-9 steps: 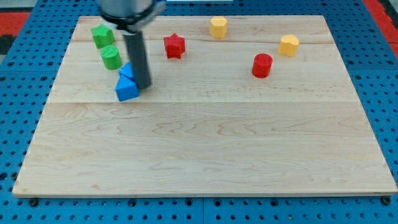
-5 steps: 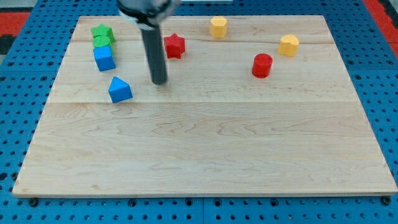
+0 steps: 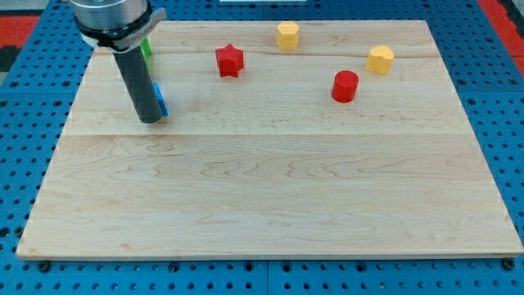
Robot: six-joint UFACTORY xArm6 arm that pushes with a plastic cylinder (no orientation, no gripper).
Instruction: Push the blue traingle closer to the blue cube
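My tip (image 3: pixel 149 120) rests on the wooden board (image 3: pixel 270 164) at the view's upper left. The dark rod covers most of the blue blocks. Only a thin blue sliver (image 3: pixel 160 99) shows at the rod's right edge, just above the tip; I cannot tell which blue block it is, and the other is hidden. A strip of a green block (image 3: pixel 146 47) shows beside the rod, higher up.
A red star (image 3: pixel 230 60) lies at top centre. A yellow block (image 3: pixel 287 35) sits near the top edge, another yellow block (image 3: pixel 380 59) at the upper right, and a red cylinder (image 3: pixel 345 85) just below and left of that one.
The rod has moved left and slightly down, from beside the red star to over the blue blocks. The blue cube, blue triangle and green blocks, plainly seen before, are now mostly hidden.
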